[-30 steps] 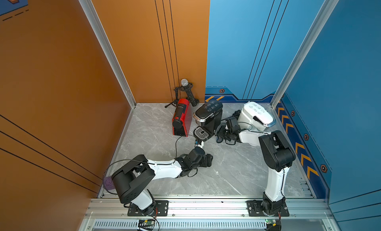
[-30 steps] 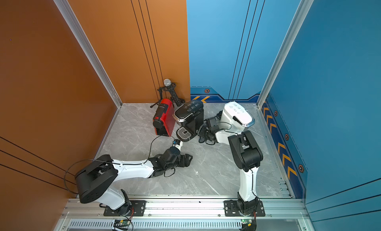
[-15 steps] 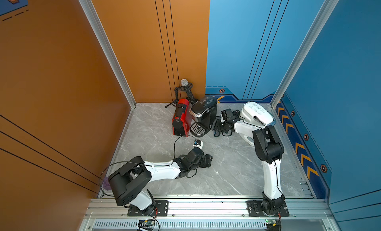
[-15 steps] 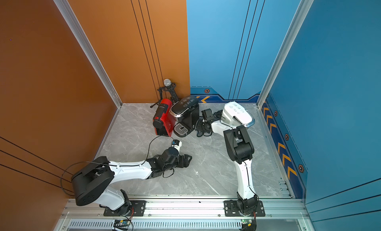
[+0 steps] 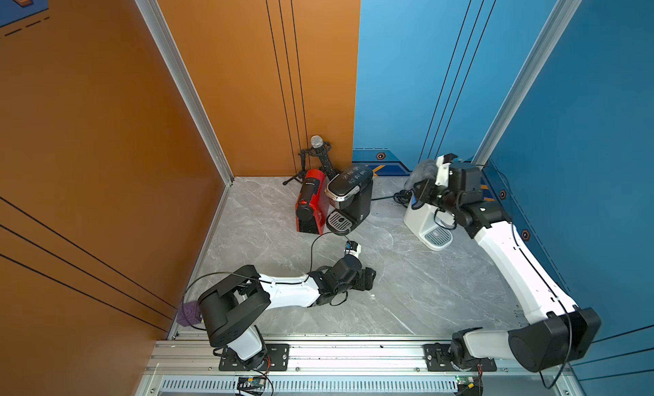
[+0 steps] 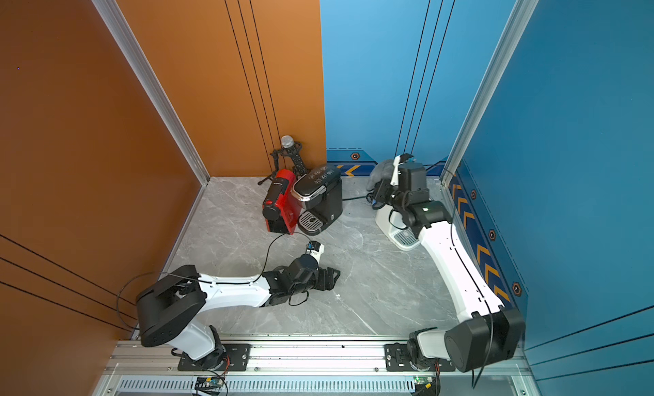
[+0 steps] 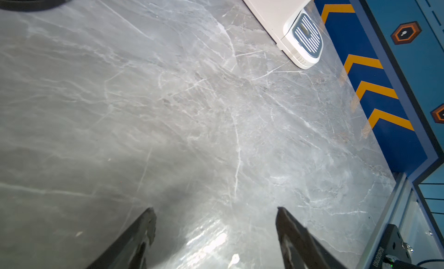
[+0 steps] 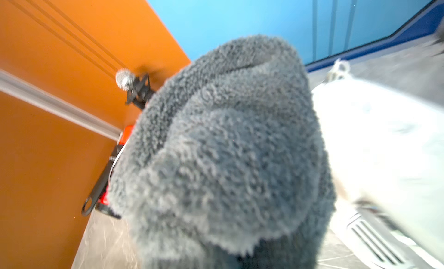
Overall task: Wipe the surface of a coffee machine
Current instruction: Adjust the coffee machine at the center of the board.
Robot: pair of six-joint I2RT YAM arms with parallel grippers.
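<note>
A white coffee machine stands at the back right, its drip tray facing the front. My right gripper hangs over the machine's top, shut on a fluffy grey cloth. The cloth fills the right wrist view and hides the jaws, with the white machine close beside it; whether they touch I cannot tell. My left gripper lies low over the middle of the marble floor, open and holding nothing.
A black coffee machine and a red one stand side by side at the back centre. Behind them a microphone sits on a small tripod. A coiled cable lies left of the white machine. Blue and orange walls enclose the floor.
My right arm has swung from the gap beside the black machine up and right, over the white machine's top, with the cloth in its grip. The left arm has barely moved.
</note>
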